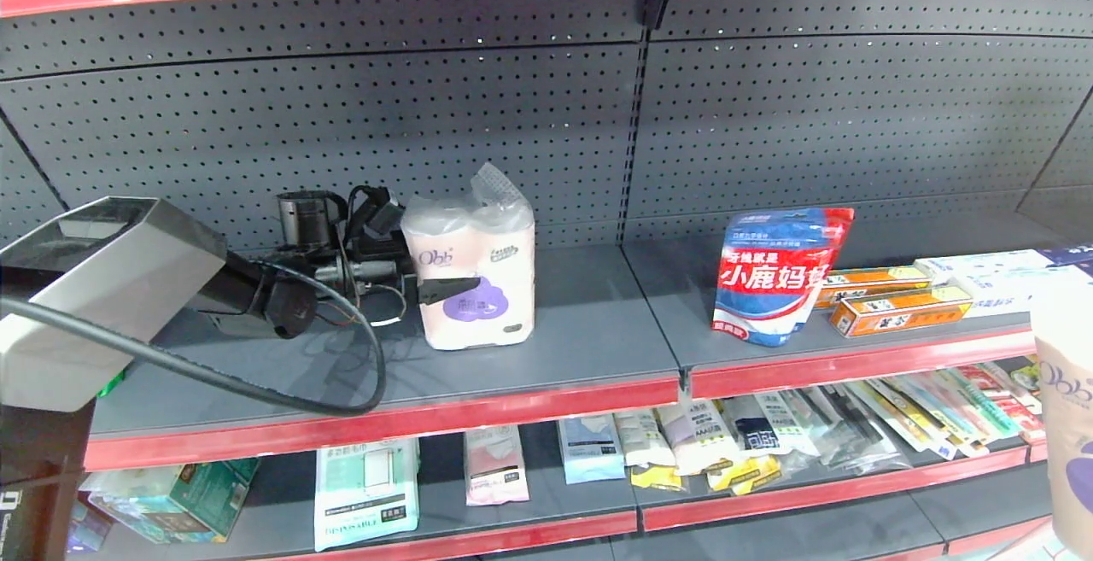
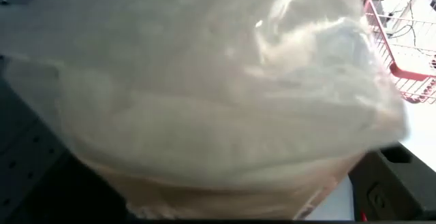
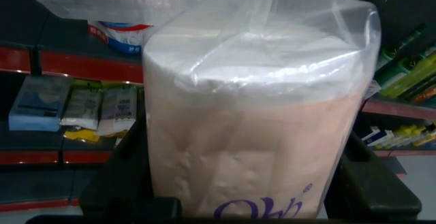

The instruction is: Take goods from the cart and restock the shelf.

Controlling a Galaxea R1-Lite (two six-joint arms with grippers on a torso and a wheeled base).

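Shelf [image 1: 555,347]; left gripper [image 1: 446,277] clamps purple-labelled tissue pack [image 1: 491,241]

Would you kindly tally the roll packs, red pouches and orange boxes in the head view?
Roll packs: 2
Red pouches: 1
Orange boxes: 2
Total: 5

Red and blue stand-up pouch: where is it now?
The pouch stands right of centre in the head view on the grey shelf, just left of two orange boxes.
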